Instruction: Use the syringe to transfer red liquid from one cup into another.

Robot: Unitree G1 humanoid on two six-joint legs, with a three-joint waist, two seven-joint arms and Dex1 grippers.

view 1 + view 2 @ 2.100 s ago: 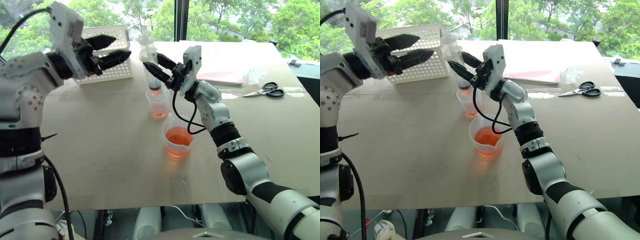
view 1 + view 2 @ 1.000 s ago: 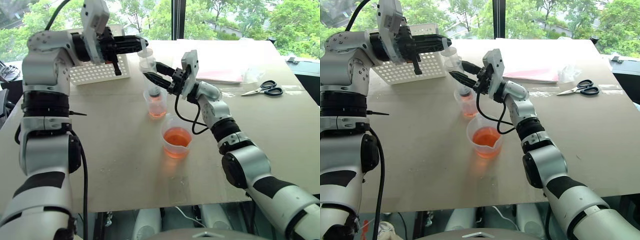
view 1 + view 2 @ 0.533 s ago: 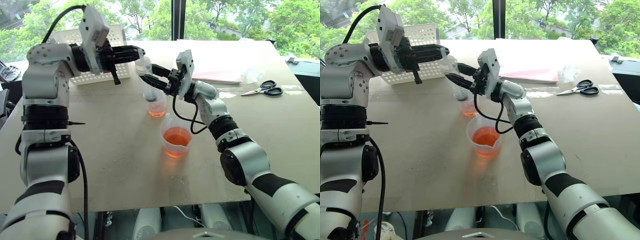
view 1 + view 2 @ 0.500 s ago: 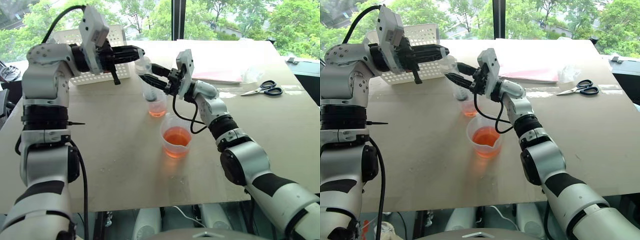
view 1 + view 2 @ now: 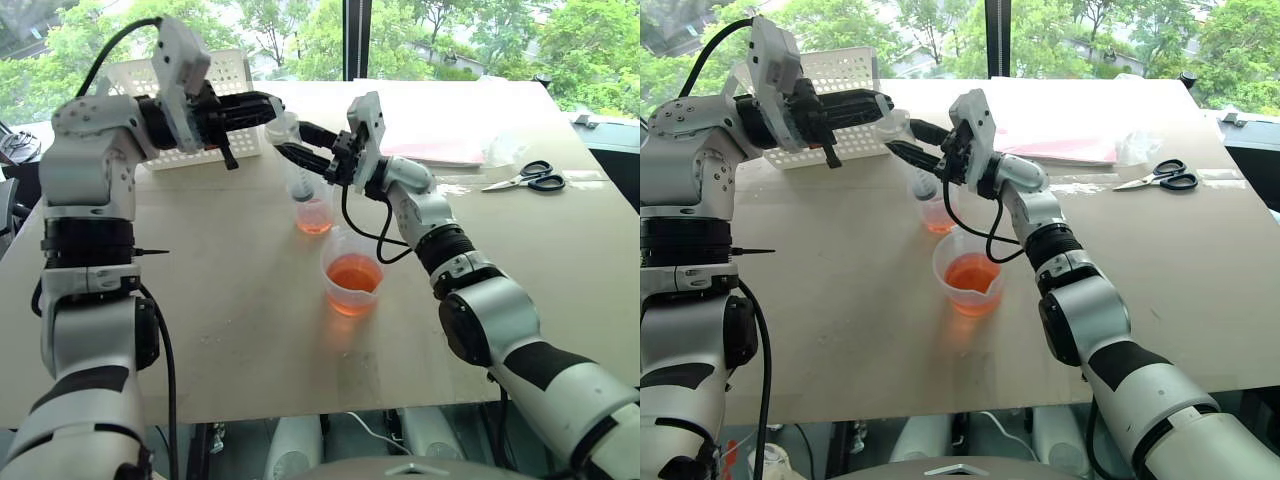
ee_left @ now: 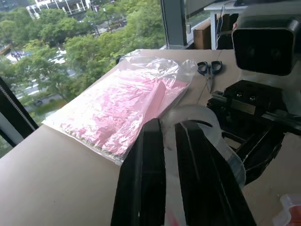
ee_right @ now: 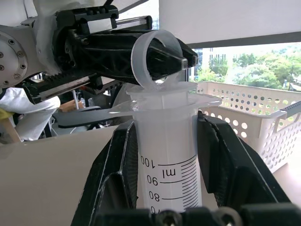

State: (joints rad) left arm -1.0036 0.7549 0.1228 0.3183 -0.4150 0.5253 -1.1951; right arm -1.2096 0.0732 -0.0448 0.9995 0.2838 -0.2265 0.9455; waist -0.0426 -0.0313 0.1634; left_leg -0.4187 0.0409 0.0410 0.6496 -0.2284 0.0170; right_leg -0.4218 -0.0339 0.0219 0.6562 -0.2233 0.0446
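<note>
My right gripper (image 5: 290,138) is shut on the barrel of the clear syringe (image 5: 298,165). The syringe tilts, its top toward my left arm, and its nozzle hangs inside the smaller cup (image 5: 315,215), which holds a little red liquid. The black seal sits low in the barrel. My left gripper (image 5: 272,106) points level at the plunger's ring (image 7: 155,56). One finger passes through the ring and the ring's wall lies in the narrow gap between the fingers (image 6: 146,179). Nearer to me stands the larger spouted cup (image 5: 330,262) with red liquid (image 5: 352,272).
A white perforated basket (image 5: 215,75) stands at the table's far left behind my left arm. A plastic bag with pink contents (image 5: 440,150) and black-handled scissors (image 5: 530,178) lie at the far right. The table (image 5: 200,300) ends at a window.
My left gripper, open and away from the syringe two seconds ago, has come to the plunger's ring. The syringe has come down a little in the smaller cup and tilted.
</note>
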